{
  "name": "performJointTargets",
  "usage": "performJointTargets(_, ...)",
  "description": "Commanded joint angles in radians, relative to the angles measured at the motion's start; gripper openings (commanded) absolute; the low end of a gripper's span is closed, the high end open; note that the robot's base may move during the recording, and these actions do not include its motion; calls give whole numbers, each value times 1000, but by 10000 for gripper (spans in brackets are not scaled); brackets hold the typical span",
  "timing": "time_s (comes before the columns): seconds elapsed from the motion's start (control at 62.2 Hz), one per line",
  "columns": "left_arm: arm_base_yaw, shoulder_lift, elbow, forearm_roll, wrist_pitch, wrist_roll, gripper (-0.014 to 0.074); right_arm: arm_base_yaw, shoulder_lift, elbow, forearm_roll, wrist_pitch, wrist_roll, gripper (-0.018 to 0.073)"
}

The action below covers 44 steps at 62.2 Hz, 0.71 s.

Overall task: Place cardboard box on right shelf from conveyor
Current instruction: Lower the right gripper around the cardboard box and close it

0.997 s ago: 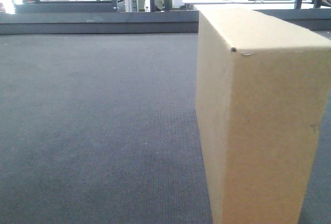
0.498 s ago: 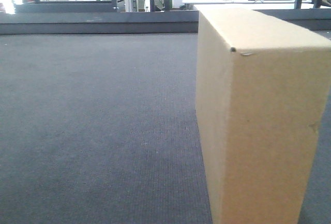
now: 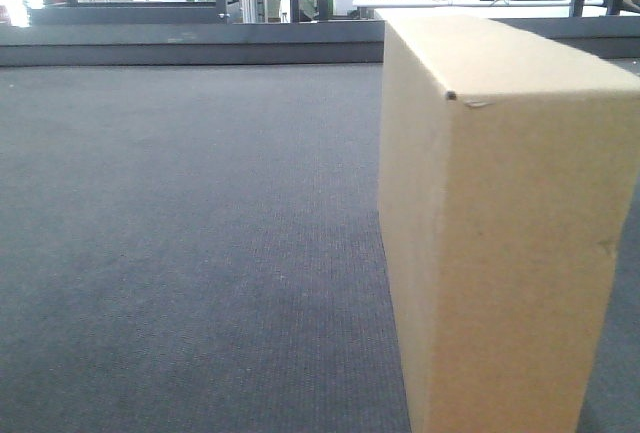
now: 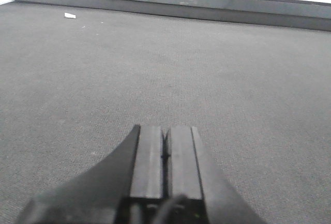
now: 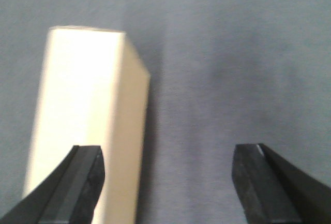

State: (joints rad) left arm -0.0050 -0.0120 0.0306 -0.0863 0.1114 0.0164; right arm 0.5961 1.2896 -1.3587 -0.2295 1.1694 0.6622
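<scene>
Cardboard box: we see the cardboard box (image 3: 500,233) standing upright on the conveyor (image 3: 180,233), nothing gripping it, with the low rail (image 3: 180,53) well behind it.
Right claw: our right gripper (image 5: 168,154) has its fingers spread wide and holds nothing. In the wrist view the box (image 5: 83,94) sits towards the left finger, not centred in the gap.
Left claw: our left gripper (image 4: 165,131) has its fingers pressed together on nothing, low over bare belt (image 4: 232,79).
Right shelf: it appears in none of our views.
Done so far: we judge nothing is finished. At most the right arm is near the box.
Left to do: centre the open fingers on the box, close, lift it off the belt, carry it to the right shelf and set it down.
</scene>
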Motion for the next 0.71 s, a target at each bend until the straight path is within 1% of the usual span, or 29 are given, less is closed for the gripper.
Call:
performJointTargets(0.0, -7, -12, -3, -3, -82, -1, -119, 31, 42, -88, -46, -3, 37, 606)
performJointTargets(0.209, -7, -12, -3, -3, -82, -1, -119, 107, 155, -193, -108, 25, 111, 606)
performJointTargets(0.354, -7, -12, -3, -3, -82, -1, -119, 136, 193, -212, -108, 19, 120, 606)
performJointTargets(0.547, -7, -12, -3, -3, -82, -1, -119, 141, 202, -210, -107, 17, 126, 606)
performJointTargets(0.691, -7, -12, -3, -3, -82, -1, -119, 141, 211, -208, -107, 21, 159, 606)
